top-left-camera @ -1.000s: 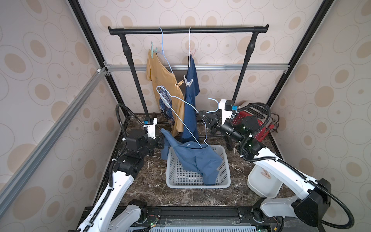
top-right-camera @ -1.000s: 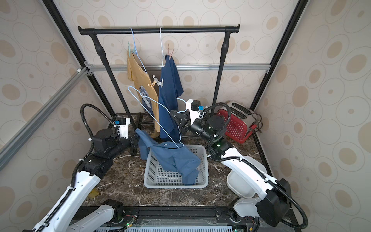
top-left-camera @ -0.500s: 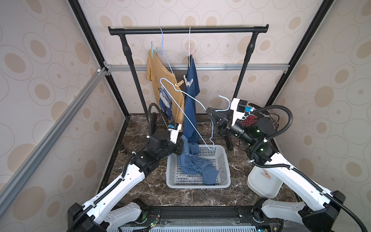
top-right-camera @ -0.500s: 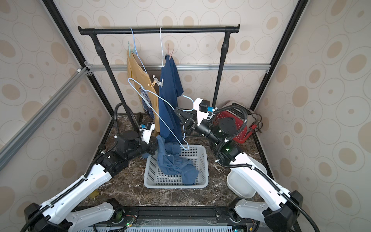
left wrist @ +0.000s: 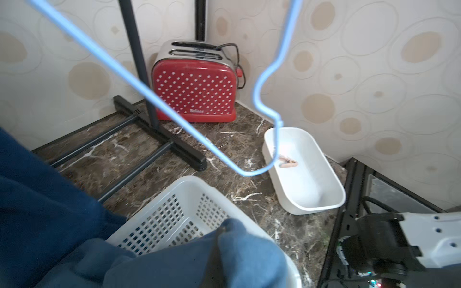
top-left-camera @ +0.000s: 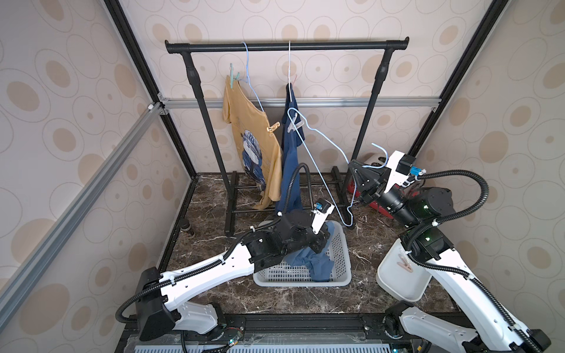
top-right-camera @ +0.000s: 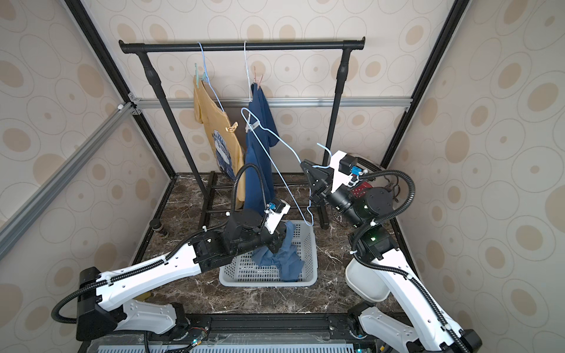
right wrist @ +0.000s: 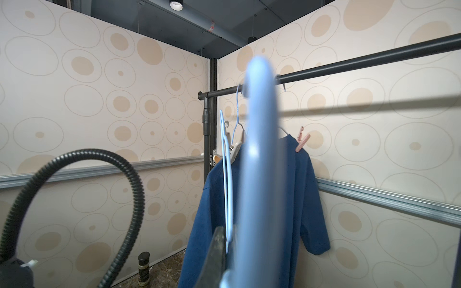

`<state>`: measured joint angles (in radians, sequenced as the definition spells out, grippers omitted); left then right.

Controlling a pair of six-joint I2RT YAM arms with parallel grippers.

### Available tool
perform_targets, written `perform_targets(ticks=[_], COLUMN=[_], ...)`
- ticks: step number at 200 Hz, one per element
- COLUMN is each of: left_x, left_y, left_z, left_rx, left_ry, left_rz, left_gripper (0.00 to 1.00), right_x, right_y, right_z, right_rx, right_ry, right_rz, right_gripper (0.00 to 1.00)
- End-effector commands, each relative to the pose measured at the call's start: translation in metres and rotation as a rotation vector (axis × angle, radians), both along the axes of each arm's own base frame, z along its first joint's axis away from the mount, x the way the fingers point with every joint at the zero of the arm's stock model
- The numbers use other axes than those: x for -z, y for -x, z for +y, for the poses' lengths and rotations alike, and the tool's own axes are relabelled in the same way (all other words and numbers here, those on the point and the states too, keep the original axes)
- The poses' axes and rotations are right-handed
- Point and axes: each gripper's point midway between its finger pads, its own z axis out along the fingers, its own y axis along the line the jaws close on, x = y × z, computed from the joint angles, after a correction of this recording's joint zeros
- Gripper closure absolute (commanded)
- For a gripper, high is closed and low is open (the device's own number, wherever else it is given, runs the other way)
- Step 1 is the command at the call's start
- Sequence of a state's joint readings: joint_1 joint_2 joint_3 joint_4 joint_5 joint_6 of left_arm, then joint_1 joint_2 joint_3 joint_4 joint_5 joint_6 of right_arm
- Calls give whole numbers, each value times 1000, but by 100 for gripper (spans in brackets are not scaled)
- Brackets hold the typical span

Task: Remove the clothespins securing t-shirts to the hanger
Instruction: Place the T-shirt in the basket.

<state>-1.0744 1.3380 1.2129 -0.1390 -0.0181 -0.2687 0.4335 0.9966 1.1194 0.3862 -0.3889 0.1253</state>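
While left gripper (left wrist: 219,235) clamps the blue t-shirt (top-left-camera: 312,262) bunched in basket (top-left-camera: 343,259), white bin (top-left-camera: 397,288) holds one tan clothespin (top-left-camera: 404,265); right gripper (top-left-camera: 355,168) pinches blue hanger (top-left-camera: 324,139). Left jaws mostly buried in cloth.

Toaster (left wrist: 194,87) red, white dots; hanger (right wrist: 259,162) light blue.
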Motion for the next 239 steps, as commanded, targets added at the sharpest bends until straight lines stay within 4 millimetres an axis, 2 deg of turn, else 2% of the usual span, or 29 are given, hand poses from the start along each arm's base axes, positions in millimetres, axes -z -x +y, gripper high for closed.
perform_targets(ticks=[1,29,44,55,73,98,127,157,204,239], left_x=[-50,-75,-82,-77,-50,2,58,109,165,185], left_y=[9,37,39,35,19,-4,-15,-21,-36,-42], left_z=[-13,-30,-25,-16,6,34,57,64,62,59], left_rx=[18,90,77,35,-73,-161,-209,-221,-221,-208], left_ry=[104,129,147,124,-3,-111,-189,-288,-355,-401], left_rz=[-77,-112,-113,-120,-130,-40,23,89,188,216], left_gripper=[100,100,100,100,100,100,100,100,97,93], right_x=[-6,-8,-10,-10,-10,-5,0,3,10,21], right_y=[6,3,2,1,1,3,4,3,4,7], right_z=[-7,-13,-15,-17,-18,-18,-21,-21,-21,-24], right_rx=[3,26,33,38,36,34,43,43,49,66], right_ry=[-9,-12,-14,-16,-18,-2,4,4,20,44], right_rz=[-22,-31,-31,-32,-25,-13,-4,5,22,40], right_gripper=[100,100,100,100,100,100,100,100,100,100])
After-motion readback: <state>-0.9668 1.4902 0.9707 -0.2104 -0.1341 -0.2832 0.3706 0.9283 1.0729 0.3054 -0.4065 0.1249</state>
